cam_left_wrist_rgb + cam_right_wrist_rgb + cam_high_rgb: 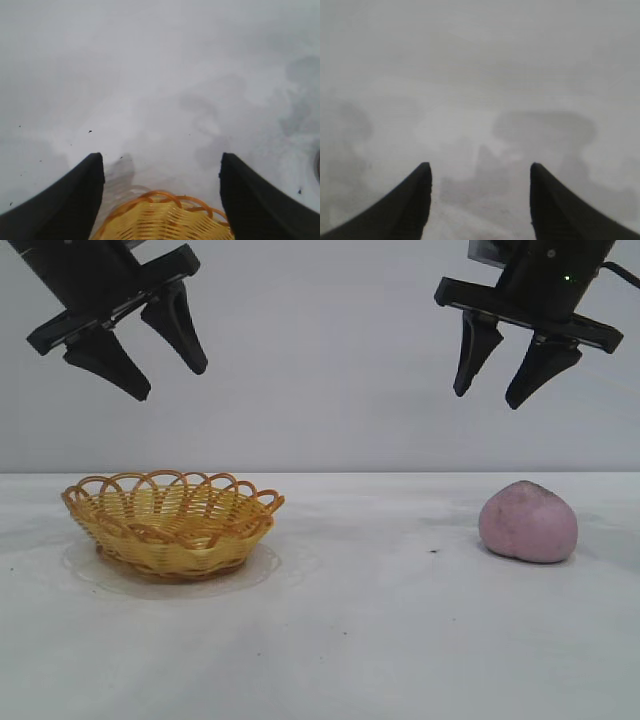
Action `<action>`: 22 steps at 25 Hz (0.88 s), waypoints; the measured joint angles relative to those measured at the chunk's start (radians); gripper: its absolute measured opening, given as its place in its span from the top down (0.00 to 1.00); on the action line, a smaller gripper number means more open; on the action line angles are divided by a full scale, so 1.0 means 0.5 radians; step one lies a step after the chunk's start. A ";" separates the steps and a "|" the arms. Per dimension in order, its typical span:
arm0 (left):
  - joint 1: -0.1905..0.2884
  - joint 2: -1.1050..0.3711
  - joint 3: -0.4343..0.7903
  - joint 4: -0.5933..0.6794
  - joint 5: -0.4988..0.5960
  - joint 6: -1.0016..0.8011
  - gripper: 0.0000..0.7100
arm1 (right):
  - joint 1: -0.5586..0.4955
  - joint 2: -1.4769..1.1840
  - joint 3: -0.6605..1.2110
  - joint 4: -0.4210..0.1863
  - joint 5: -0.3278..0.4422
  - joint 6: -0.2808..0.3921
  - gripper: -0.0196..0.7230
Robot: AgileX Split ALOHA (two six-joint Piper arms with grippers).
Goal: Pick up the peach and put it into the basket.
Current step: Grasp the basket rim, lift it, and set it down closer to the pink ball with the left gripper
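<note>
Fingers of both grippers are spread and hold nothing: we see the left gripper (170, 375) high above the basket (172, 523), the right gripper (490, 395) high above the peach (528, 522), which rests on the table (380, 640), well apart from the basket.

Mauve peach (528, 522) well apart from empty wicker basket (172, 521)

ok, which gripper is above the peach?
The right gripper, open and hanging over the peach. The left gripper, also open, hangs over the basket.
</note>
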 joint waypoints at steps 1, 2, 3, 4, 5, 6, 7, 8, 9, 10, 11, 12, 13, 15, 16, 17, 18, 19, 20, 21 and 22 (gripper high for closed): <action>0.000 0.000 0.000 0.000 0.000 0.000 0.39 | 0.000 0.000 0.000 0.000 0.000 0.000 0.47; 0.000 0.000 0.000 0.000 0.000 0.000 0.39 | 0.000 0.000 0.000 0.000 0.000 0.000 0.47; 0.000 0.000 0.000 0.000 0.000 0.000 0.39 | 0.000 0.000 0.000 0.000 0.000 0.000 0.47; 0.000 0.000 0.000 0.000 0.000 0.000 0.39 | 0.000 0.000 0.000 0.000 0.000 0.000 0.47; 0.000 0.000 0.000 0.000 0.000 0.000 0.39 | 0.000 0.000 0.000 0.000 0.000 0.000 0.47; 0.000 0.000 0.000 0.000 0.000 0.000 0.39 | 0.000 0.000 0.000 0.000 0.000 0.000 0.47; 0.000 0.000 0.000 0.000 0.000 0.000 0.39 | 0.000 0.000 0.000 0.000 0.000 0.000 0.47; 0.000 0.000 0.000 0.000 0.000 0.000 0.39 | 0.000 0.000 0.000 0.000 0.000 0.000 0.47; 0.000 0.000 0.000 0.000 0.004 0.000 0.39 | 0.000 0.000 0.000 0.000 0.000 0.000 0.47; 0.000 0.000 0.000 0.000 0.013 0.000 0.39 | 0.000 0.000 0.000 0.000 0.000 0.000 0.47; 0.000 0.000 -0.004 0.028 0.027 0.000 0.39 | 0.000 0.000 0.000 0.000 0.000 0.000 0.47; 0.000 0.000 -0.010 0.077 0.058 0.000 0.39 | 0.000 0.000 0.000 0.000 0.000 0.000 0.47; 0.000 0.000 -0.019 0.125 0.098 0.000 0.39 | 0.000 0.000 0.000 0.000 0.000 0.000 0.47; 0.000 0.000 -0.064 0.255 0.171 0.000 0.39 | 0.000 0.000 0.000 0.000 0.004 0.000 0.47; 0.000 0.000 -0.087 0.323 0.230 0.000 0.39 | 0.000 0.000 0.000 0.000 0.004 0.000 0.47; 0.000 0.000 -0.117 0.384 0.279 0.000 0.39 | 0.000 0.000 0.000 0.000 0.007 0.000 0.47; 0.000 0.000 -0.144 0.444 0.340 0.000 0.39 | 0.000 0.000 0.000 0.000 0.007 0.000 0.47; 0.000 0.000 -0.183 0.528 0.403 0.003 0.39 | 0.000 0.000 0.000 0.000 0.008 0.000 0.47; 0.000 0.000 -0.211 0.590 0.465 0.003 0.39 | 0.000 0.000 0.000 0.000 0.011 0.000 0.47; 0.000 0.000 -0.246 0.638 0.521 0.003 0.39 | 0.000 0.000 0.000 0.000 0.011 0.000 0.47; 0.000 0.008 -0.288 0.688 0.595 0.003 0.39 | 0.000 0.000 0.000 0.000 0.011 0.000 0.47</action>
